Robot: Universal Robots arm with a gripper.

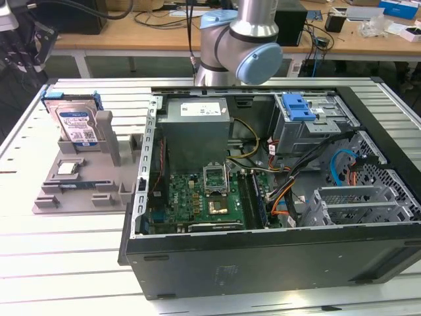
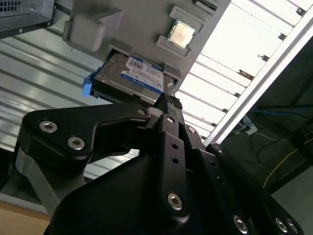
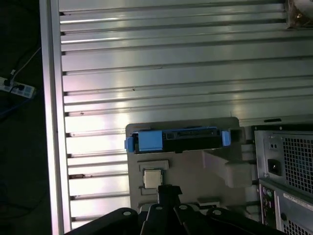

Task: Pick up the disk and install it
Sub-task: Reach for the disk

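Note:
The disk (image 1: 75,125) stands upright in a slot of the grey holder (image 1: 85,187) at the exterior view's left, silver with a white-and-blue label and blue side rails. In the second wrist view the disk (image 2: 131,76) lies just beyond my gripper (image 2: 167,100), whose black fingers are together with nothing between them. In the first wrist view the disk (image 3: 176,139) shows edge-on, a short way past my gripper (image 3: 168,190). My gripper is apart from the disk.
An open computer case (image 1: 263,263) fills the exterior view's middle and right, with a blue caddy (image 1: 299,105) atop the grey drive cage (image 1: 316,128). A small square CPU chip (image 1: 68,168) rests on the holder. The arm (image 1: 240,39) rises behind the case.

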